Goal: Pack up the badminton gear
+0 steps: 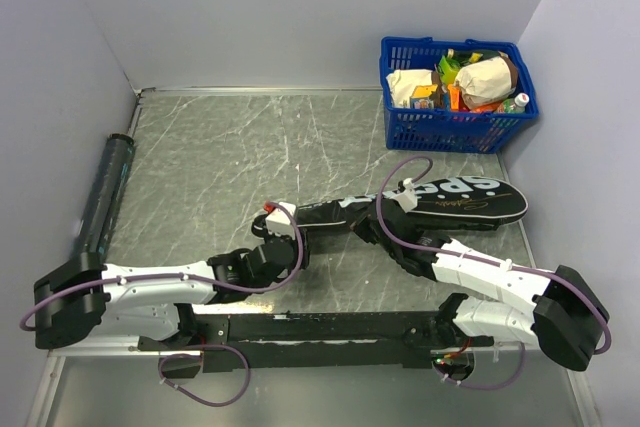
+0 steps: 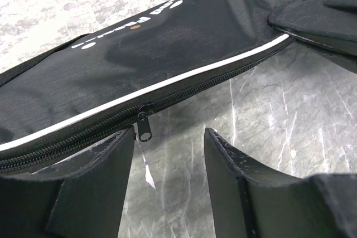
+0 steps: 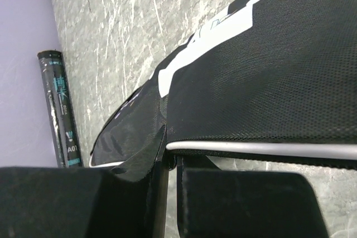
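Fingers of my left tool (image 2: 169, 137) fill the bottom of its wrist view, spread apart with bare bench (image 2: 181, 199) between them. Just ahead of the tips lies the black bag (image 2: 167, 43). Its zipped edge runs crosswise to my reach and climbs away to the right. The zip pull (image 2: 144, 128) hangs off that edge inside the gap, hard up against the left-hand finger; whether it touches I cannot tell.

My right tool (image 3: 172, 163) is further along the same edge, toward the bag's wide lettered end. Its fingers are pressed together on a fold of the bag's fabric beside the white piping, which I judge pins the bag for the zip.

From above, the bag's long axis runs from my left tool out past my right. My left is the nearer arm to the pull, and the coming move turns on centring it between the fingers before they pinch. The dark tube (image 1: 105, 197) lies well off beyond my left tool, against the wall. No rackets or shuttlecocks show anywhere.
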Controlling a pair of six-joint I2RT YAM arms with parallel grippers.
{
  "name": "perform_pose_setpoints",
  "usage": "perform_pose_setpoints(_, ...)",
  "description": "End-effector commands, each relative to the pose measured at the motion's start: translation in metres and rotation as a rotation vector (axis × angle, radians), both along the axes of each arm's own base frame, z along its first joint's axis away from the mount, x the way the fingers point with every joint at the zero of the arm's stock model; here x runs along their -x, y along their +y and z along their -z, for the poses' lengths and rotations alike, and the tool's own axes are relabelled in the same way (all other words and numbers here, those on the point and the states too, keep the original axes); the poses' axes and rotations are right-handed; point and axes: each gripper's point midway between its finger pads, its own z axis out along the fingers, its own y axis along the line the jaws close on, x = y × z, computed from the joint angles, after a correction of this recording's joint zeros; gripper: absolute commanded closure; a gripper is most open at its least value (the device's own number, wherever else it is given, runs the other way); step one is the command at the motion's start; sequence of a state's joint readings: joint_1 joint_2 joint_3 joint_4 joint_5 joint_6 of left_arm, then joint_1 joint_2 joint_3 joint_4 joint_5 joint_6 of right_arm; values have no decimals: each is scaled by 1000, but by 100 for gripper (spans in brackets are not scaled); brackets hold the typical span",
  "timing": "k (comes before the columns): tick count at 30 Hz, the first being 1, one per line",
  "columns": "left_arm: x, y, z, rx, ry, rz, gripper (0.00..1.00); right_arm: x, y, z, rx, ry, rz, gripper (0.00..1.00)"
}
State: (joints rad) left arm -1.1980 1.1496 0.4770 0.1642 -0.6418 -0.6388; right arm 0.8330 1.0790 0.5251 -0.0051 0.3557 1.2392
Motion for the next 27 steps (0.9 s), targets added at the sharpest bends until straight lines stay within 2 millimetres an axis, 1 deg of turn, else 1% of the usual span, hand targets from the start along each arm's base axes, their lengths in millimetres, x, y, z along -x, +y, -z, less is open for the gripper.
perform_pose_setpoints(1, -5, -6, -6, 29, -19, 11, 44, -12, 6, -40, -71, -117, 3, 100)
perform_pose_setpoints(2, -6, -6, -5, 26, -18, 10, 48, -12, 6, -41, -75, -119, 2, 100)
perform_pose_setpoints(10, -9, -3, -3, 16, -18, 7, 63, -10, 6, -40, -76, -121, -2, 100)
perform_pose_setpoints(14, -10, 2, -4, 3, -22, -3, 78, -10, 6, -41, -77, -123, -6, 100)
perform_pose_setpoints(16, -12, 5, -7, 2, -28, -15, 83, -10, 6, -40, -77, -121, -7, 100)
perform_pose_setpoints(20, -19, 13, -7, -24, -26, -42, 99, -8, 6, -40, -79, -121, -11, 100)
perform_pose_setpoints(25, -24, 22, -9, -38, -22, -72, 99, -4, 0, -37, -73, -117, -5, 100)
perform_pose_setpoints(26, -23, 24, -12, -33, -27, -72, 99, -2, -3, -33, -64, -108, -3, 100)
perform_pose_setpoints(27, -23, 25, -15, -26, -28, -74, 99, -1, -6, -34, -66, -112, 1, 100)
